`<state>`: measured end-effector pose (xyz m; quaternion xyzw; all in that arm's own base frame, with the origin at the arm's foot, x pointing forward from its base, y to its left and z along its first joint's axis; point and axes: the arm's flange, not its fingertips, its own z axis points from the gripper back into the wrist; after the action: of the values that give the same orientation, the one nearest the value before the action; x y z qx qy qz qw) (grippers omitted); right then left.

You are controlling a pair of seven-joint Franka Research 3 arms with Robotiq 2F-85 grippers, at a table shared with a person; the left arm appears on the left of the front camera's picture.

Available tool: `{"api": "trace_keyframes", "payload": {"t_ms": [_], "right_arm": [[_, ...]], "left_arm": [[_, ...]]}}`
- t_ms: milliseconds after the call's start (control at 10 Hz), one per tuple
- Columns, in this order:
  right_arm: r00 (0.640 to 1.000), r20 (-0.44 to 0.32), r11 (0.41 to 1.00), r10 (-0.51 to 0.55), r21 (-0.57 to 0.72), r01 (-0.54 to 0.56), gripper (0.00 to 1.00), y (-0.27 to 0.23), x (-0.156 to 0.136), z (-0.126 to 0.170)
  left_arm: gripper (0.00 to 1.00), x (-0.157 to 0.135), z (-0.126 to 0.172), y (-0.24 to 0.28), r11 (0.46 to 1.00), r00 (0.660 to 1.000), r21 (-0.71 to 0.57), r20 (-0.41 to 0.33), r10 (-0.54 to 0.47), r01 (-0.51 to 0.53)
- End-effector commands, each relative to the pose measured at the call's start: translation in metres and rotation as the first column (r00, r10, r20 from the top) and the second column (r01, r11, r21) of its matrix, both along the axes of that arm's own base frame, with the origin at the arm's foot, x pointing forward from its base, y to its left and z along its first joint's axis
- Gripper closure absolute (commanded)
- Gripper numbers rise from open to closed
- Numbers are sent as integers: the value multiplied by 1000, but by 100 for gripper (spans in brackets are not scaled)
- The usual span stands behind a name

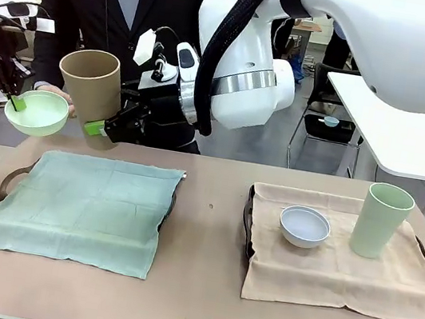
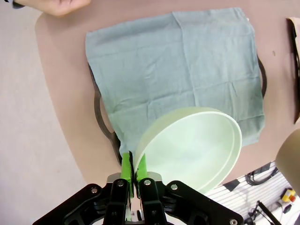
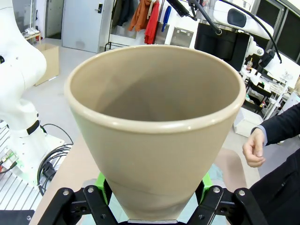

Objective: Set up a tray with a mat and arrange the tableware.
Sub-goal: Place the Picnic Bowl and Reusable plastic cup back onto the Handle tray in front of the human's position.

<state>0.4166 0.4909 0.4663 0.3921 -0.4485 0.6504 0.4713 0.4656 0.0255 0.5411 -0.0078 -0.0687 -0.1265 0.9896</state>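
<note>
My left gripper (image 1: 14, 102) is shut on the rim of the pale mint green bowl (image 1: 36, 113), which hangs above the table's far left corner. From the left wrist, the gripper (image 2: 133, 165) pinches the bowl (image 2: 192, 147) over the near edge of the teal mat (image 2: 183, 70). My right arm reaches across, and its gripper (image 1: 103, 127) is closed on the base of the tan cup (image 1: 91, 84), held upright in the air. The cup (image 3: 154, 122) sits between the right gripper's (image 3: 154, 201) green pads. The teal mat (image 1: 79, 207) covers the left tray (image 1: 12, 176).
The right tray (image 1: 247, 213) carries a beige mat (image 1: 341, 269), a white-grey bowl (image 1: 305, 226) and a pale green cup (image 1: 381, 221). A person stands at the far side, one hand (image 1: 57, 92) just behind the tan cup and bowl.
</note>
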Motion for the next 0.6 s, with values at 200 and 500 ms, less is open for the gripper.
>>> {"api": "trace_keyframes", "payload": {"t_ms": [200,500], "right_arm": [[1000,6,1000,13,-1,-13,78,2,0,1],[1000,6,1000,13,-1,-13,78,2,0,1]], "left_arm": [[100,0,2,1,1000,1000,-1,14,-12,12],[100,0,2,1,1000,1000,-1,14,-12,12]]}}
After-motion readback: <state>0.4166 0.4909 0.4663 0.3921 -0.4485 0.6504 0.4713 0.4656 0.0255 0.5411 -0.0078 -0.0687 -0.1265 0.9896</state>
